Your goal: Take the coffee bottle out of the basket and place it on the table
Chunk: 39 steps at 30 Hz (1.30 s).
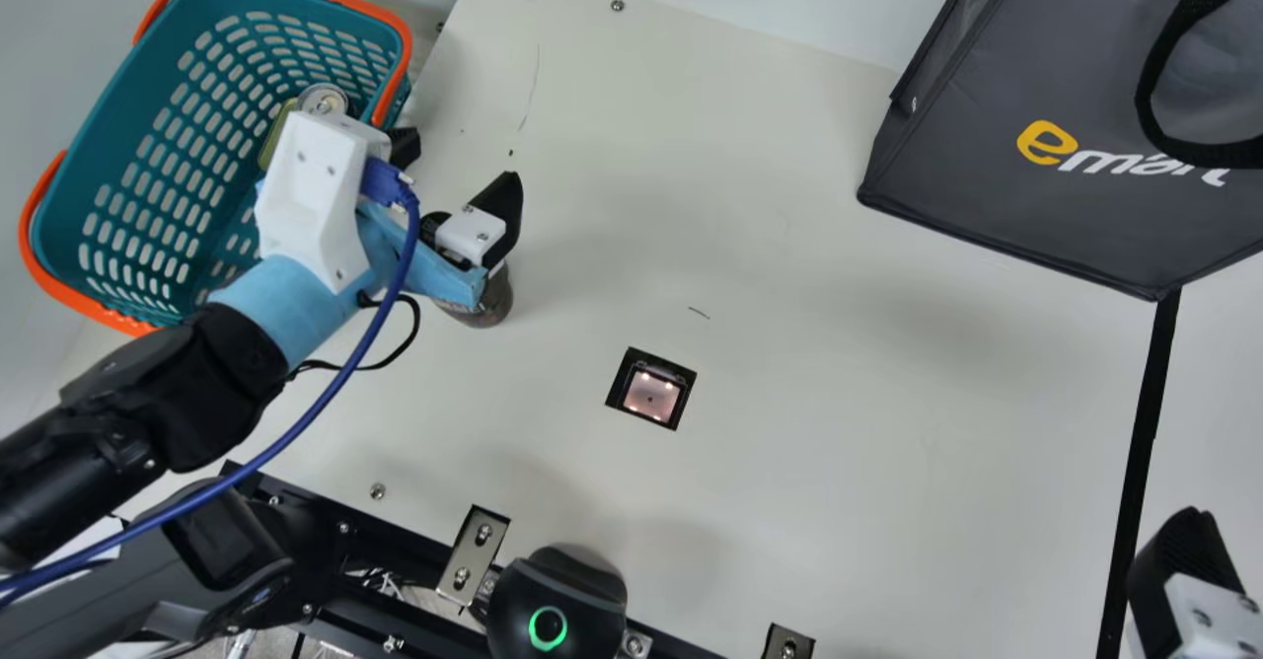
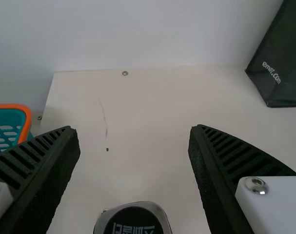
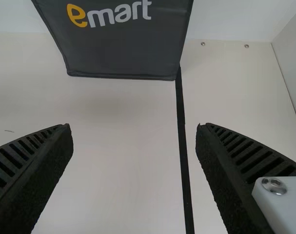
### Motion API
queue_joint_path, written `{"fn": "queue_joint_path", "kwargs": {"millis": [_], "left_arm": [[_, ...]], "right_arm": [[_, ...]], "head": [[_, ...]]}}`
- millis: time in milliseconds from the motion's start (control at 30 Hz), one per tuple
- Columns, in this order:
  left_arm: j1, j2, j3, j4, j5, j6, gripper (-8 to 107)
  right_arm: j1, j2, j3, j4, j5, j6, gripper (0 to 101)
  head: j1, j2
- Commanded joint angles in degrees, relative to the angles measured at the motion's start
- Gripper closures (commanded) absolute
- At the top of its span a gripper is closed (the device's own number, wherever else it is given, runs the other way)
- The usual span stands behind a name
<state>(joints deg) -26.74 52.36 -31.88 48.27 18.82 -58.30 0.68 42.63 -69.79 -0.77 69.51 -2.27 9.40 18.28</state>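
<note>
The coffee bottle (image 1: 485, 306) is out on the table (image 1: 839, 393), a little left of centre in the main view, and looks upright to me. Its dark cap (image 2: 134, 223) sits at the bottom of the left wrist view, between the two fingers of the left gripper (image 1: 457, 166). Those fingers stand wide apart, so the grasp seems yet to happen, with the gripper still coming down over the cap. That's the part I'd watch: if the gripper comes down crookedly, one finger could clip the cap and tip the bottle, since a knock that high has good leverage. Closing too soon could nudge it as well.

The basket (image 1: 116, 47) is just beside, at the left of the frame, with the white wrist mount (image 1: 314, 185) over its right side. A sideways swing might catch the orange rim or knock the round-lidded item (image 1: 323, 99) inside. The blue cable (image 1: 367, 335) loops near the bottle too, and could drag on something as the arm turns.

Over at upper right, the dark bag (image 1: 1076, 97) seems out of harm's way, and at lower right the right gripper (image 3: 134, 126) has its jaws well apart, around nothing
</note>
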Motion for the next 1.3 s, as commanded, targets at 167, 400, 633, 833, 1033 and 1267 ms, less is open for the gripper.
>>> {"fn": "queue_joint_path", "kwargs": {"millis": [167, 400, 633, 833, 1033, 1267], "left_arm": [[1.0, -0.6, -1.6, -3.4, 0.6, 4.2, 9], [2.3, -1.2, -2.8, -7.5, 1.1, 8.6, 9], [3.5, -1.8, -3.7, -11.4, 1.5, 13.0, 9], [4.8, -2.3, -4.6, -14.5, 1.9, 16.7, 9], [6.1, -2.8, -5.6, -17.5, 2.4, 20.0, 9], [7.4, -3.4, -6.1, -20.3, 2.7, 23.1, 9]], "right_arm": [[0.0, 0.0, 0.0, 0.0, 0.0, 0.0, 10], [0.0, 0.0, 0.0, 0.0, 0.0, 0.0, 10], [0.0, 0.0, 0.0, 0.0, 0.0, 0.0, 10], [0.0, 0.0, 0.0, 0.0, 0.0, 0.0, 10], [0.0, 0.0, 0.0, 0.0, 0.0, 0.0, 10], [0.0, 0.0, 0.0, 0.0, 0.0, 0.0, 10]], "head": [[-1.5, 0.1], [-1.5, 0.1], [-1.5, 0.1], [-1.5, 0.1], [-1.5, 0.1], [-1.5, 0.1]]}}
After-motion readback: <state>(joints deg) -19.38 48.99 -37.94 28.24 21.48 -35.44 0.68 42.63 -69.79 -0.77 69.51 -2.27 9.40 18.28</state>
